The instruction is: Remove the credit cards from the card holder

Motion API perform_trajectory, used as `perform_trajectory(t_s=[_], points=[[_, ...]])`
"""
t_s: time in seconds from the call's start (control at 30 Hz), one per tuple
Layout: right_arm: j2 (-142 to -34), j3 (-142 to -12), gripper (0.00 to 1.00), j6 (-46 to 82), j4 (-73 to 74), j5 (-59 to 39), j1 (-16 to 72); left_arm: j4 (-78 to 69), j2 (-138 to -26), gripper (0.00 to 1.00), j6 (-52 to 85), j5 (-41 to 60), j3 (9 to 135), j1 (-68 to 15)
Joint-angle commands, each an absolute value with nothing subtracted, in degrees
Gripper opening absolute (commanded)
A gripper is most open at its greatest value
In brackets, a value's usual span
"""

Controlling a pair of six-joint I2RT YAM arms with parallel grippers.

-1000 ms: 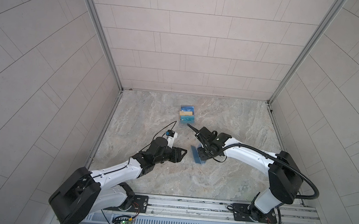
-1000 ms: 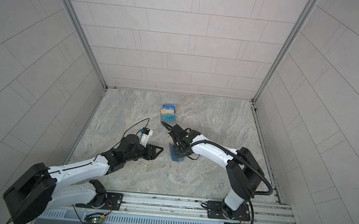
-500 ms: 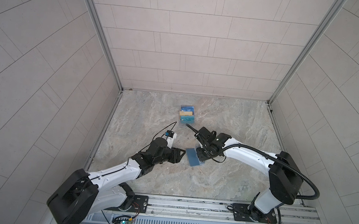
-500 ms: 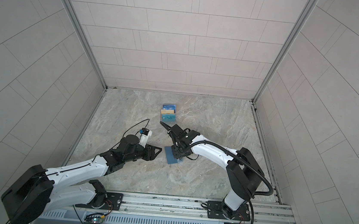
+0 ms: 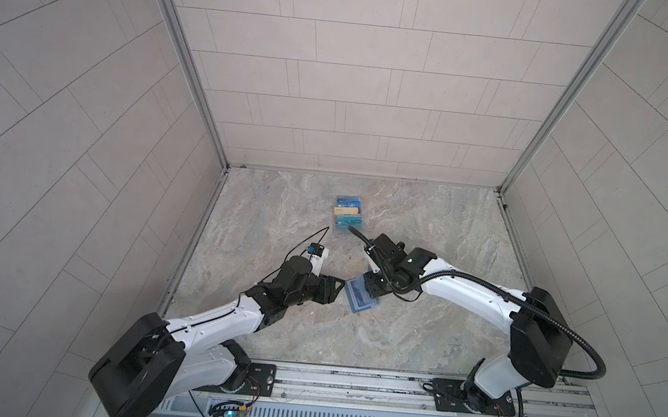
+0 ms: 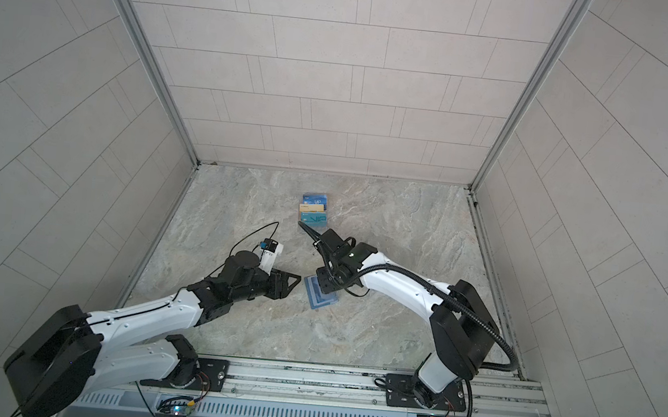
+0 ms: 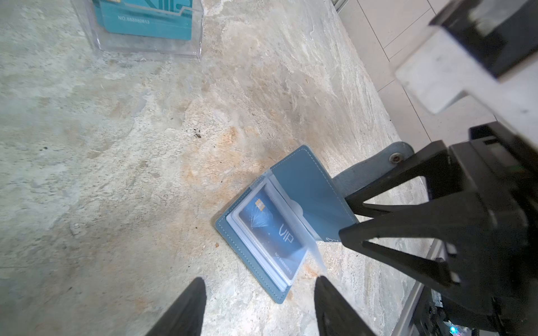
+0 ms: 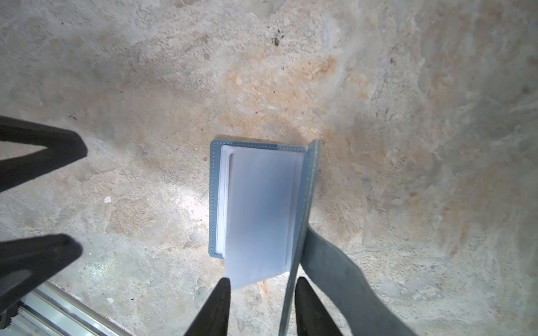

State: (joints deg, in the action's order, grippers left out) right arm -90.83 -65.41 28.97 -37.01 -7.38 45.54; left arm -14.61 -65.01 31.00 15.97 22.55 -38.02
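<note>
Both top views look steeply down from high above the front rail (image 5: 349,380), taking in the whole surface (image 5: 426,227) (two nearly identical pictures). Each wrist view faces the surface from close by; both share the open card holder (image 7: 302,180).

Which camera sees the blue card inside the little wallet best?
The left wrist view: the shiny blue plastic VIP card lies readable inside the open teal leather-like card holder. In the right wrist view a blurred clear sleeve covers it. In both top views it is only a tiny bluish patch.
</note>
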Motion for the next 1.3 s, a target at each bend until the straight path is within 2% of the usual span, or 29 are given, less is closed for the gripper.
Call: perform_trajectory(t_s=[0.0, 0.27, 0.43, 0.53, 0.7, 0.97, 1.13, 1.27], points=[[-89.5, -63.9, 0.4, 29.3, -37.0, -7.2, 44.6, -14.8, -65.5, 0.63, 30.0, 15.6, 22.1, -38.2], [-90.9, -60.8, 0.35, 29.2, -34.2, -8.2, 42.8, -14.7, -66.0, 0.58, 29.8, 16.0, 22.1, -38.2], [-91.1, -58.0, 0.21, 29.3, -31.3, -11.1, 40.5, -14.6, -66.6, 0.53, 29.9, 15.9, 22.2, -38.2], [-90.5, -55.6, 0.16, 29.5, -29.0, -14.6, 39.5, -13.9, -66.8, 0.51, 29.9, 14.9, 22.2, -38.2], [-89.3, -47.9, 0.15, 32.8, -18.6, -26.9, 36.4, -13.5, -67.5, 0.48, 30.0, 14.8, 22.5, -38.2], [-87.6, -39.5, 0.11, 38.8, -4.2, -36.3, 35.3, -13.2, -67.0, 0.48, 29.9, 13.8, 22.4, -38.2], [-87.4, -37.2, 0.12, 42.6, 0.3, -37.0, 35.1, -13.1, -67.0, 0.47, 30.2, 13.4, 22.3, -38.2], [-83.6, -36.9, 0.22, 42.5, -5.5, -29.7, 35.2, -13.1, -66.6, 0.46, 30.4, 12.9, 21.8, -38.2]])
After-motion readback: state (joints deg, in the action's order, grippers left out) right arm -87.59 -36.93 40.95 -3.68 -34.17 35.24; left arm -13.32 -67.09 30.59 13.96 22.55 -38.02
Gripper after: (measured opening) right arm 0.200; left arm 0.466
